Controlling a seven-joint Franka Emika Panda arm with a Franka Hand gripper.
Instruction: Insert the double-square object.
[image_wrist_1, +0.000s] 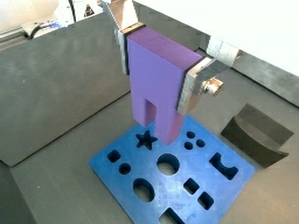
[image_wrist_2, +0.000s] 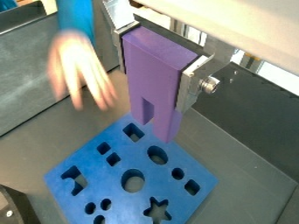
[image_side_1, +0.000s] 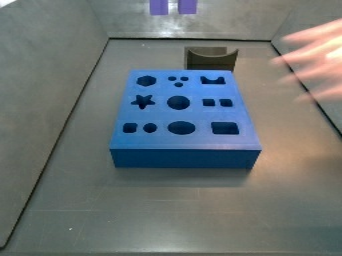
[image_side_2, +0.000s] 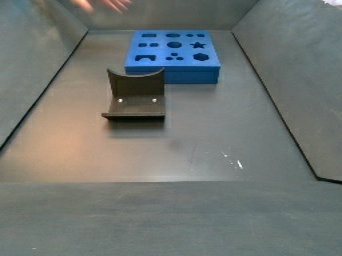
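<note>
Gripper (image_wrist_1: 167, 63) clamps double-square object (image_wrist_1: 158, 83) above blue board (image_wrist_1: 176, 171).

Grey floor (image_side_2: 201, 150), blue board (image_side_2: 177, 55), dark curved piece (image_side_2: 134, 97), hand (image_wrist_1: 162, 63) above.

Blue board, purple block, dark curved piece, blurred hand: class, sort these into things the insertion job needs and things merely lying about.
Needed for the job:
- double-square object, held above the board
- gripper, shut on it
- blue board with shaped holes

Just about:
- dark curved piece, on the floor apart from the board
- blurred hand, in a wrist view
</note>
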